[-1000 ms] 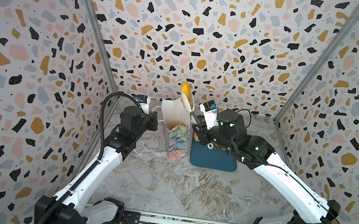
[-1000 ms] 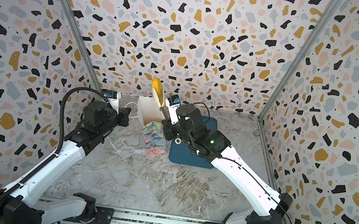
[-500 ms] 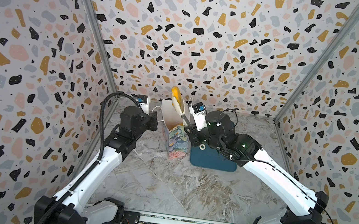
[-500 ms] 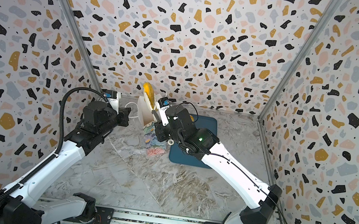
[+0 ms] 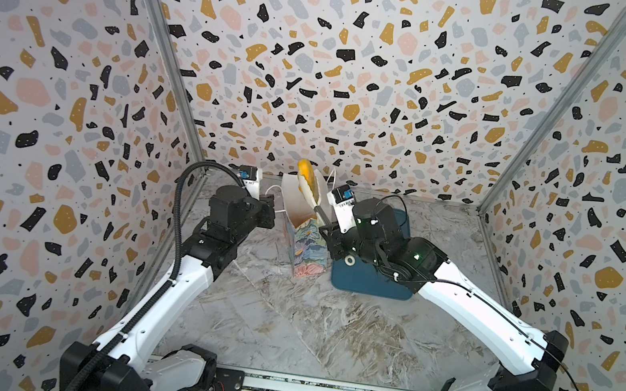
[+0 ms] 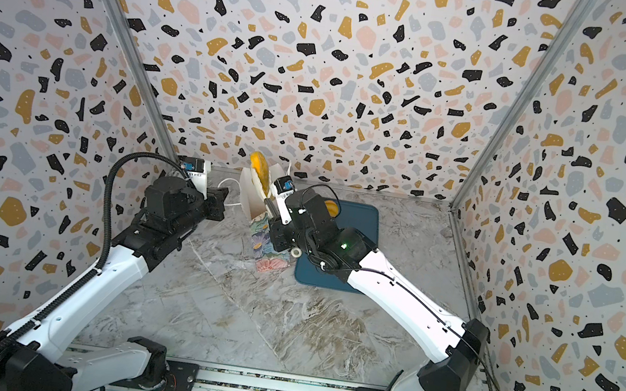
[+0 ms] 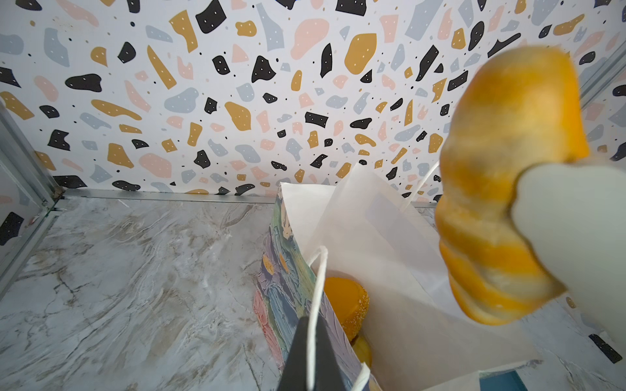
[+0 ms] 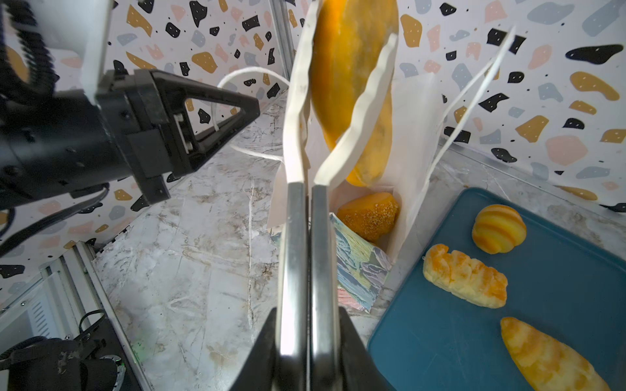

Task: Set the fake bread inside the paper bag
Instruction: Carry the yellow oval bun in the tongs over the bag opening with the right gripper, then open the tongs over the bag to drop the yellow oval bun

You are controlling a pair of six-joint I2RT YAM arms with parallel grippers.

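Golden-orange oblong bread [image 8: 349,67] hangs on end over the open mouth of the paper bag [image 5: 302,212], pinched between the white tips of metal tongs [image 8: 301,254]; the right gripper [image 8: 305,359] has its fingers clenched on the tongs' steel arms, which are squeezed almost together; the left gripper [image 8: 244,111] reaches in from the bag's other side, its fingers clamped on a white cord handle [image 7: 316,287]; the bag stands upright on the marbled worktop [image 5: 283,326], just beside the dark-blue tray [image 8: 508,338] and to its left in both top views; inside the bag a crumbed loaf [image 8: 369,215] lies low against the white wall; three more breads rest on the tray, apart from one another: a ridged roll [image 8: 498,228], a rectangular pastry [image 8: 465,276] and a long loaf [image 8: 548,355].
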